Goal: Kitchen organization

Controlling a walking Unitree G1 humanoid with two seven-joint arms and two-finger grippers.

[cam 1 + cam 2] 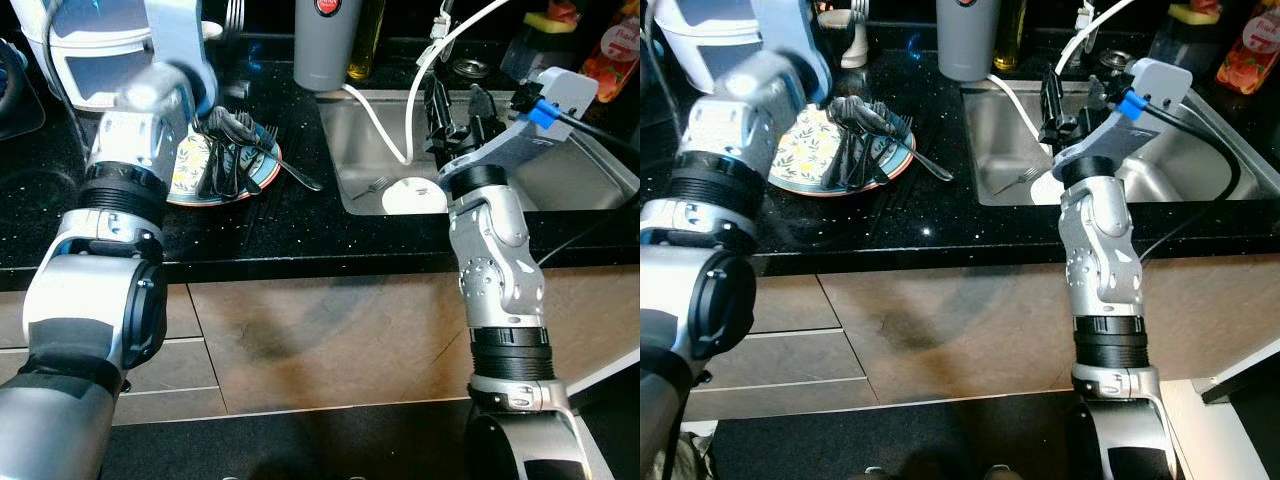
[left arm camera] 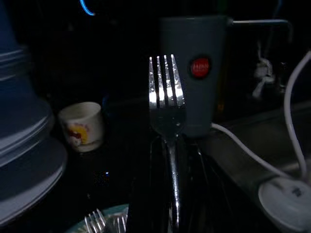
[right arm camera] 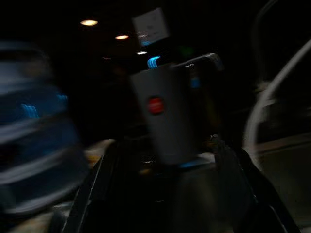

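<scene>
Black fingers of the left gripper (image 2: 170, 194) clamp one fork (image 2: 166, 97) upright above the patterned plate (image 1: 190, 175), where more forks (image 1: 245, 150) lie. Over the steel sink (image 1: 365, 140), the right gripper (image 1: 455, 110) hangs spread open; another fork (image 1: 372, 185) lies inside. The left wrist view adds a small cup (image 2: 82, 126) beside the grey jug (image 2: 194, 73).

Left arm's reaching forward, raised, its gripper (image 2: 167, 194) pinched tight with fingers pointing away from the body. Right gripper (image 1: 455, 115) is raised, fingers spread wide apart.
</scene>
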